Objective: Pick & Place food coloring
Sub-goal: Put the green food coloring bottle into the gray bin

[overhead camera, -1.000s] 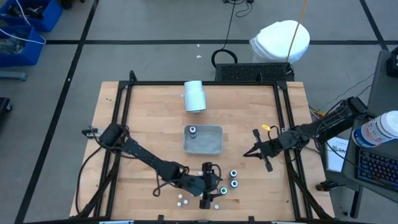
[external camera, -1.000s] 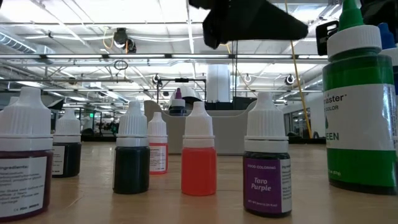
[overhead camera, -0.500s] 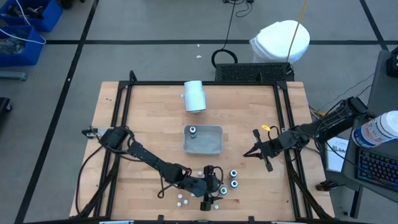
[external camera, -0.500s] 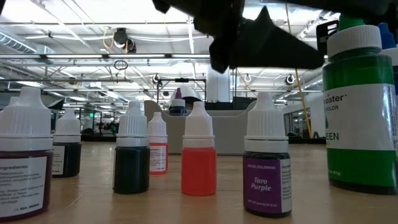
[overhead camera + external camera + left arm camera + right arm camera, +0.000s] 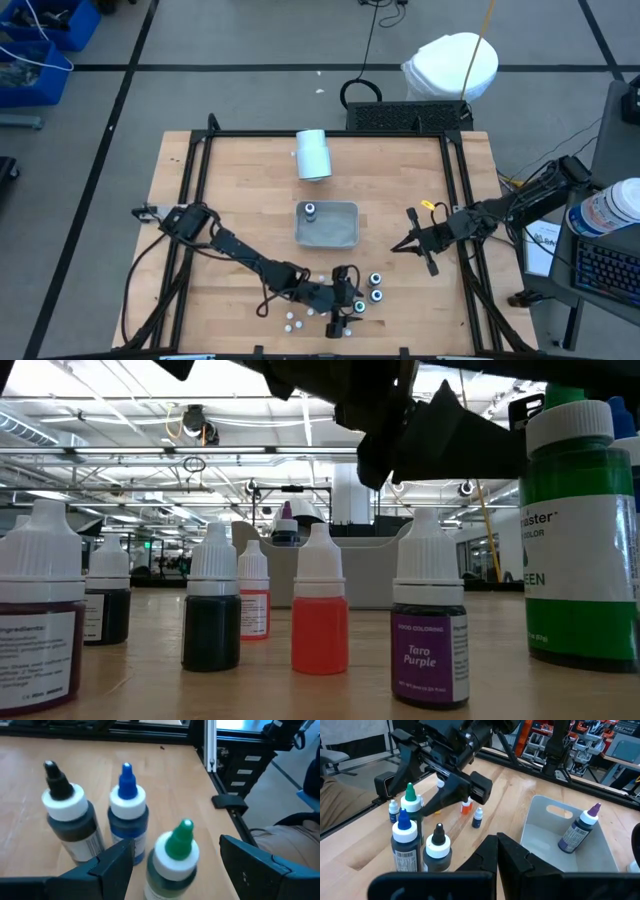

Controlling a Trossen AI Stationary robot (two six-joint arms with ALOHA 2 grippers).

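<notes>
My left gripper (image 5: 172, 862) is hanging low with fingers spread wide, straddling the green-tipped bottle (image 5: 175, 855). Just beyond it are standing the blue-tipped bottle (image 5: 128, 805) and black-tipped bottle (image 5: 69, 817). My right gripper (image 5: 415, 244) is idling well apart, past the tray (image 5: 345, 238).

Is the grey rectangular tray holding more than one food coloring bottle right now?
No. The right wrist view shows the grey rectangular tray holding a single purple-tipped dark bottle, with nothing else inside it.
</notes>
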